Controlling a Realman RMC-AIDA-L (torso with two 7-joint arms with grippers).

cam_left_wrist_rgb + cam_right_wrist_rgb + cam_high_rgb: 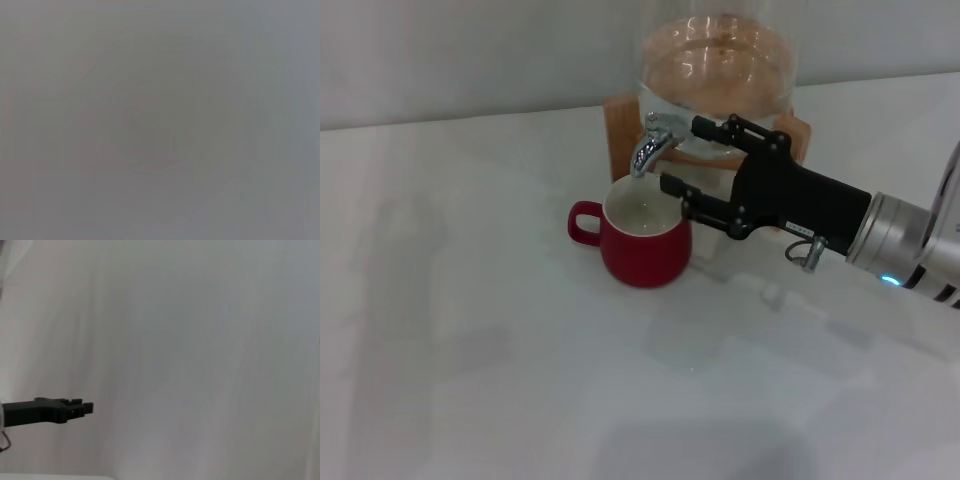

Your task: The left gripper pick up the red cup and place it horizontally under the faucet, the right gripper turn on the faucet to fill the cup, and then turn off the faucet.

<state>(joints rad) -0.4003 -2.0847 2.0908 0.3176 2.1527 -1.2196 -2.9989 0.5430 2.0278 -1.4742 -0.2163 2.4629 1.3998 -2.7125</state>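
Clearly the placing step was done: the red cup (645, 243) stood upright on the white table (470, 350), right under the spout of the faucet (653, 142), its handle pointing to the robot's left. We saw a pale bit of liquid low in the white inside, so we judged filling was under way but far from full; whether water was actually running we could not tell, no stream showed up clearly. The right gripper (685, 157) came in from the right, silver wrist behind it, fingers spread apart: the upper finger reached up beside the faucet at the foot of the glass jar (717, 60), touching or just short of it, and the lower finger hung over the cup's rim on the right side. It gripped nothing that we could see, so we called it released, not clamped on the tap. The jar sat on its wooden stand (620, 135) just behind the cup and held a brownish liquid. The left gripper was in view only in the right wrist view; the head view had no arm on that side and the left wrist view gave only a flat grey blur. The right wrist view showed the left arm's black gripper (60, 410) against a blank wall, no cup, no faucet. As we judged it, what remained was finishing the fill and then shutting the tap; the risk was overfilling, or knocking the cup with that lower finger.
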